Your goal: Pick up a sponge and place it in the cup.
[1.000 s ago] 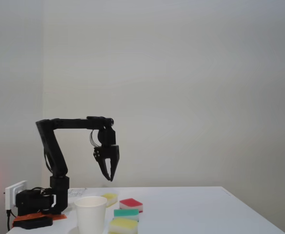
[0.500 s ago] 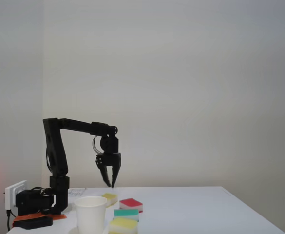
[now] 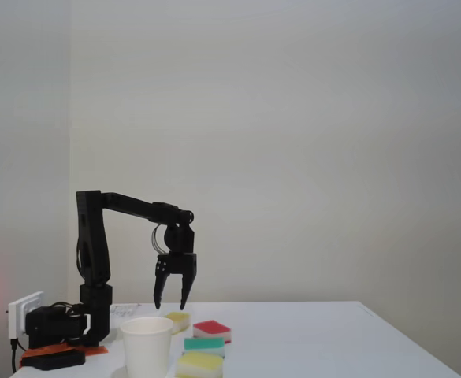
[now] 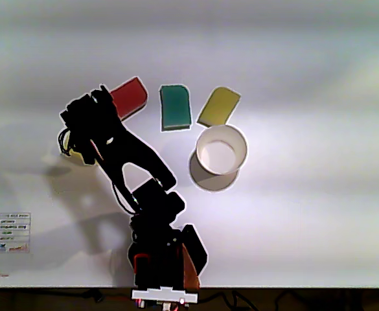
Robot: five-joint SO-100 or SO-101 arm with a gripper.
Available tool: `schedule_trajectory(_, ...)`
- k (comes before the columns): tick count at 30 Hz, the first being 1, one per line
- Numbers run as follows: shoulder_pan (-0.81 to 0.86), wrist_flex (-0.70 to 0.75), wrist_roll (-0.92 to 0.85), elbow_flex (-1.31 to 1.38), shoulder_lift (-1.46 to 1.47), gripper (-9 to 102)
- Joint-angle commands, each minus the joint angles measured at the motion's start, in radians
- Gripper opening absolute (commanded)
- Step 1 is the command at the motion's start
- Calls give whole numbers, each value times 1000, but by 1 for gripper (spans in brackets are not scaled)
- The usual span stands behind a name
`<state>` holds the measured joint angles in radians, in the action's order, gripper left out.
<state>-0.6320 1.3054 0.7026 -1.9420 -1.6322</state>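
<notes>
Gripper (image 3: 169,305) hangs point-down above the table (image 3: 309,339) with its two fingers spread apart and nothing between them; in the fixed view the tips sit a little above the sponge (image 3: 178,320), not touching it. That pale-yellow block lies toward the far edge of the table near the arm's base, and in the other view it is mostly hidden under the black wrist, with only a sliver of sponge (image 4: 78,155) peeking out at the left.

Beyond it, the red-topped sponge (image 3: 212,329) lies just beside, then the green-topped sponge (image 3: 204,343) and the brighter yellow-topped sponge (image 3: 199,364) run toward the near edge. The cup (image 3: 146,346) stands upright at the near edge, apart from the pale sponge, its mouth open and empty in the other view.

By my reading this is the approach step: the pick has not happened and nothing is in the cup. The next move calls for a straight descent so the open fingers straddle the block, then a close; the red-topped neighbour is close enough that a finger could nudge it.
</notes>
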Motion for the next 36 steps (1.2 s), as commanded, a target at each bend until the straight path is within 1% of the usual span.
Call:
schedule_trajectory(1, 3, 3, -9, 32, 9, 26)
schedule_trajectory(5, 5, 9, -6, 74, 63, 29)
schedule_trajectory(18, -9, 54, 12, 195, 193, 30)
schedule_trajectory(28, -15, 55, 2, 222, 265, 30)
schedule_trajectory(33, -28, 51, -5, 222, 285, 29)
schedule_trajectory(36, -31, 48, -25, 216, 298, 22)
